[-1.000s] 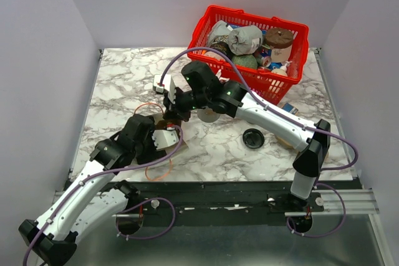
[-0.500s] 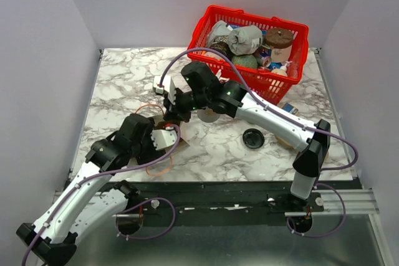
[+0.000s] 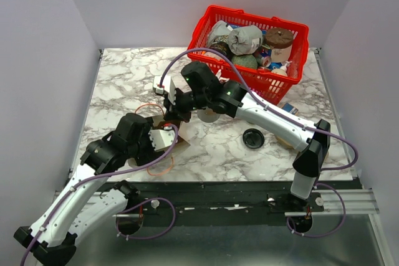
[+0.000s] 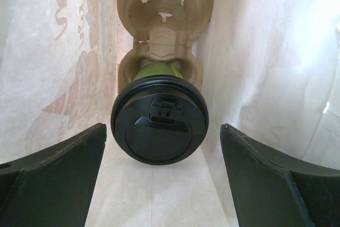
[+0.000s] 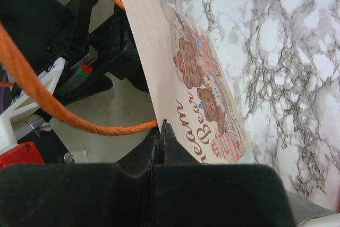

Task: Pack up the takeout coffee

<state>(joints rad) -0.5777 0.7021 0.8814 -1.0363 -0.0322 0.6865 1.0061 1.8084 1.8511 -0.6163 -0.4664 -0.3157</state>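
Takeout coffee [image 4: 159, 127] in the carrier [image 4: 162, 25] — inside the bag [image 4: 260, 51].

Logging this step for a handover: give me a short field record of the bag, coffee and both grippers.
takeout coffee: inside paper bag, seated in pulp carrier, black lid on
left gripper: open, fingers either side of the coffee, not touching
right gripper: shut on the bag's edge
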